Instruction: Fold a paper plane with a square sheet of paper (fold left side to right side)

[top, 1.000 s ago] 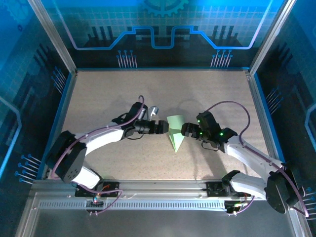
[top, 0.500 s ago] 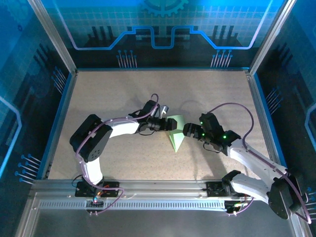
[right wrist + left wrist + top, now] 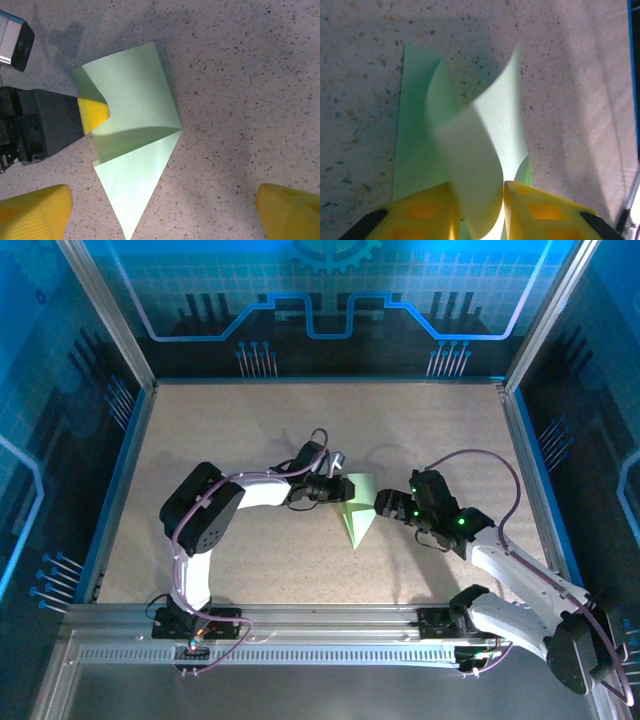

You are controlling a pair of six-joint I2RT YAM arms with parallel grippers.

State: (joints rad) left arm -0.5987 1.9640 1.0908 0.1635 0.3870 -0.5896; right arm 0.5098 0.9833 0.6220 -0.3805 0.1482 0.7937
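Paper plane: half-folded pale green dart at mid-table, point toward the arms.
Left gripper: yellow fingers pinched on a curled-up left flap, probably to carry it rightward.
Right gripper: jaws wide apart just beside the right edge, seemingly ready to steady it.

Overhead, two wrist close-ups; shared paper

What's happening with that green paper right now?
Left fingers pinching the green paper, flap raised. Right fingers open, hovering beside. Partly folded into a pointed shape.
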